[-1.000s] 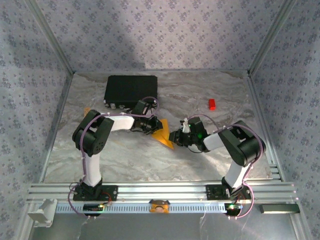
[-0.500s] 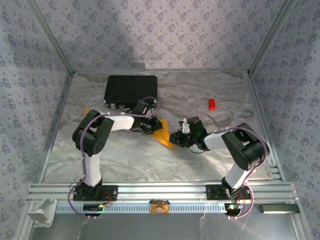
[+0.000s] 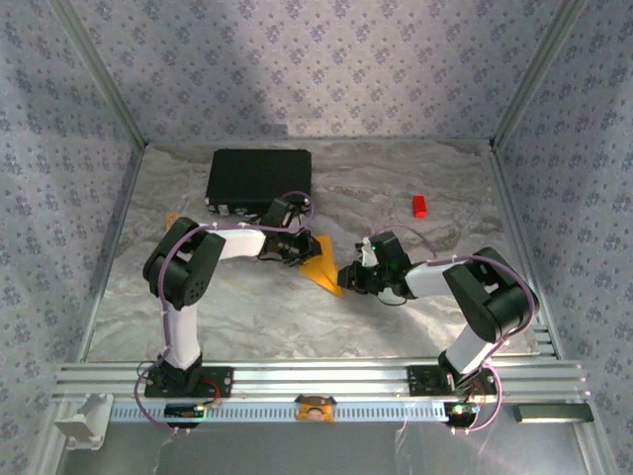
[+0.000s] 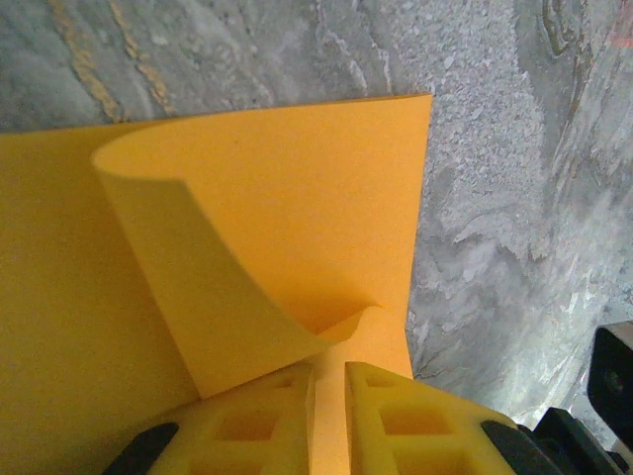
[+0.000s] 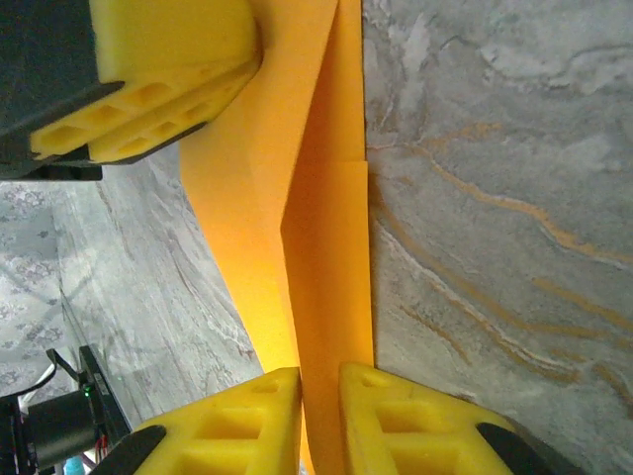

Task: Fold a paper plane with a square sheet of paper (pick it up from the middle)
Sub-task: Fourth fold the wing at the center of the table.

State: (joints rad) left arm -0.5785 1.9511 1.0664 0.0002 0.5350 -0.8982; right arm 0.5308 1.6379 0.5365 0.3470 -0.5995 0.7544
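Observation:
The square sheet of paper (image 3: 322,267) is bright orange and folded over itself, and it lies low over the marbled table between my two grippers. My left gripper (image 3: 300,248) is shut on its far left edge. In the left wrist view a flap curls up from the sheet (image 4: 297,218) just ahead of the left gripper (image 4: 329,374). My right gripper (image 3: 345,277) is shut on the near right end. In the right wrist view the paper (image 5: 331,247) runs as a long folded strip with a lengthwise crease from the right gripper (image 5: 319,376) up to the left gripper's yellow fingers (image 5: 158,89).
A black rectangular case (image 3: 259,178) stands at the back left, close behind the left wrist. A small red block (image 3: 420,206) lies at the back right. Aluminium rails (image 3: 316,376) run along the near edge, and patterned walls enclose the table.
The right arm's elbow has swung a little to the right and lower. Both grippers and the paper have hardly moved.

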